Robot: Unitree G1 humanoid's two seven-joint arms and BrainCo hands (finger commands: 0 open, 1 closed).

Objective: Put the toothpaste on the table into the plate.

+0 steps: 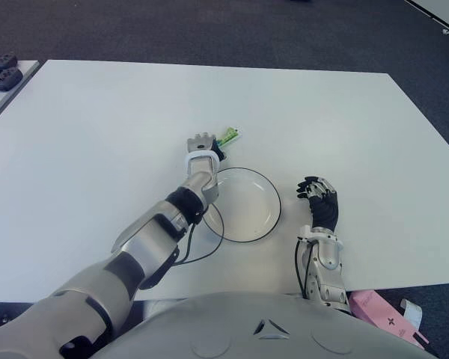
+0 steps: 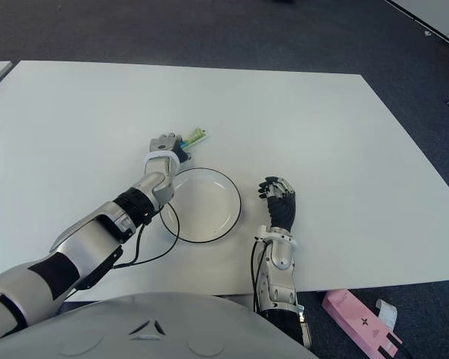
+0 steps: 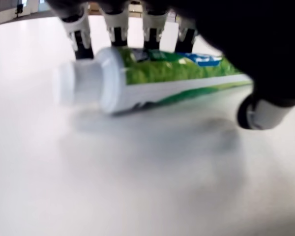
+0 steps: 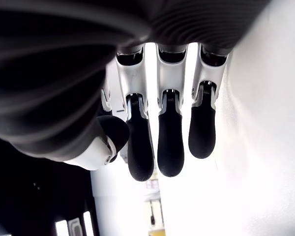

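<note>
Lying at the round, black-rimmed plate's (image 1: 263, 196) eleven o'clock on the smooth white table (image 1: 97, 134): glossy green toothpaste (image 1: 229, 136), white-capped. Curling loosely over it, not yet gripping: left hand (image 1: 203, 146). Idling at three o'clock, fingers relaxed: right hand (image 1: 319, 200).

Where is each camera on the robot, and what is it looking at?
Left eye view: on the head, looking down at the table; both arms, plate, toothpaste.
Right eye view: beside it, same scene.
Left wrist view: on the left wrist; left hand fingers over the toothpaste.
Right wrist view: on the right wrist; right hand, holding nothing.
Shared: toothpaste.
</note>
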